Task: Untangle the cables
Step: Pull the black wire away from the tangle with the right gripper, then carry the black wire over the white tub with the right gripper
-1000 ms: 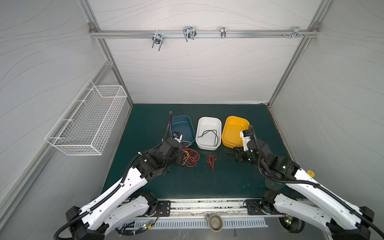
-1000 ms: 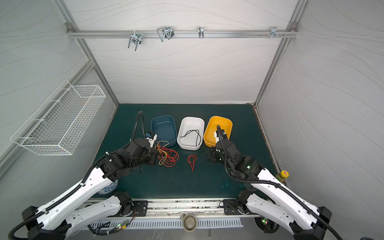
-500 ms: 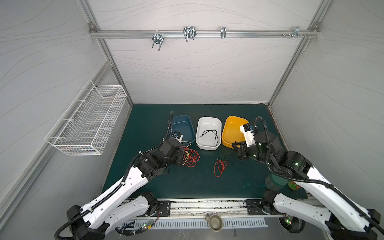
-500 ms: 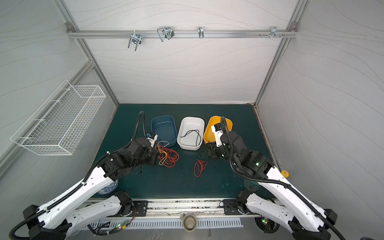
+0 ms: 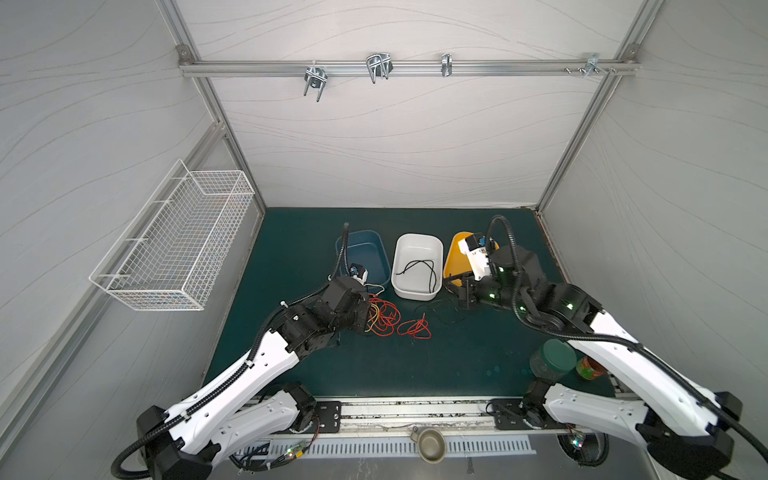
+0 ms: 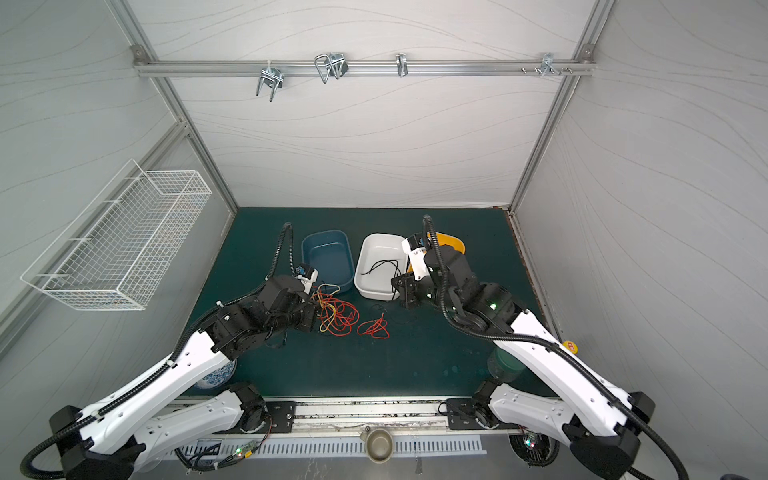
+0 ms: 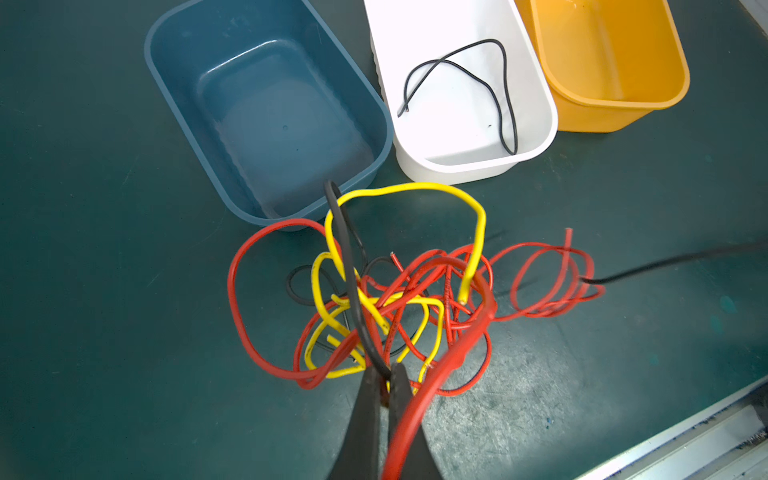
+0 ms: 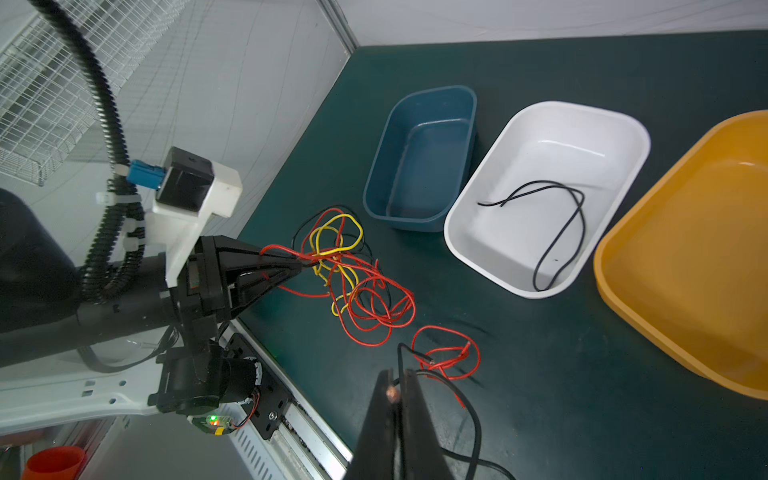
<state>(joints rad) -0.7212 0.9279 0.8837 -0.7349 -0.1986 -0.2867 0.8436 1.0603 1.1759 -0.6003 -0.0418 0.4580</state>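
The cables point(image 5: 382, 318) point(image 6: 334, 313) lie in a red, yellow and black tangle on the green mat in front of the blue tub point(image 5: 365, 249). My left gripper point(image 7: 384, 376) point(image 5: 367, 322) is shut on strands at the tangle's near edge; a black strand runs between its jaws. A loose red cable loop point(image 5: 413, 328) point(image 8: 453, 357) lies apart, right of the tangle. My right gripper point(image 8: 397, 380) point(image 5: 463, 297) is shut on a thin black cable point(image 8: 469, 399) point(image 5: 436, 309) that trails onto the mat. Another black cable point(image 5: 417, 270) point(image 7: 494, 91) lies in the white tub point(image 5: 415, 239).
An empty yellow tub point(image 5: 453, 257) stands right of the white one, partly behind the right arm. A wire basket point(image 5: 174, 241) hangs on the left wall. A green-lidded jar point(image 5: 552, 363) and a second jar point(image 5: 590, 368) stand at the front right, and a blue-patterned plate point(image 6: 216, 374) at the front left.
My right arm has risen and drawn back toward the tubs with the black cable. The loose red loop slid right, then back left. The left arm has stayed put.
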